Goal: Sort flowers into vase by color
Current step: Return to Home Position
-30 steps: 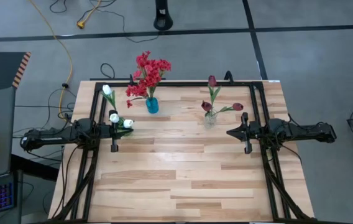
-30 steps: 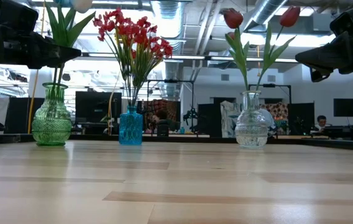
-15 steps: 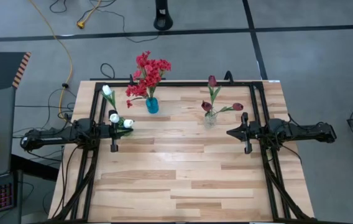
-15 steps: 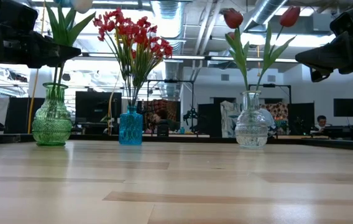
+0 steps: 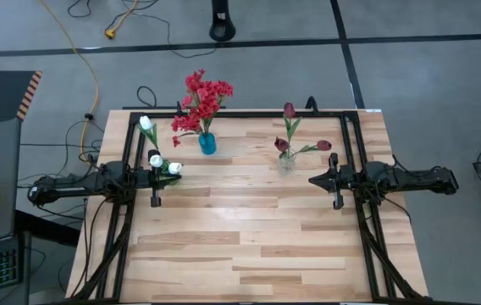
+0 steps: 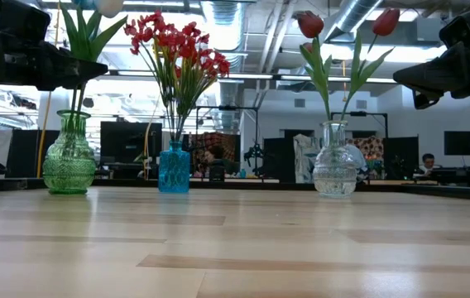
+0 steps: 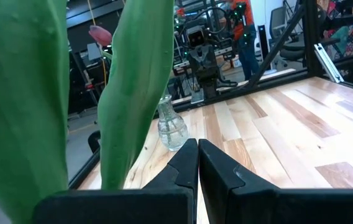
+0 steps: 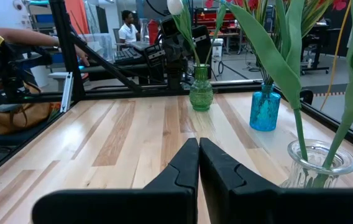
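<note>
Three vases stand in a row on the back half of my desk (image 5: pixel 257 246). White tulips (image 5: pixel 146 123) are in the green vase (image 6: pixel 69 165), red clustered blossoms (image 5: pixel 202 97) in the blue vase (image 6: pixel 174 168), and maroon tulips (image 5: pixel 289 110) in the clear vase (image 6: pixel 335 161). My left claw (image 7: pixel 197 142) hangs just beside the green vase, fingers pressed together, holding nothing. My right claw (image 8: pixel 199 140) hangs near the clear vase, fingers together too, also empty.
</note>
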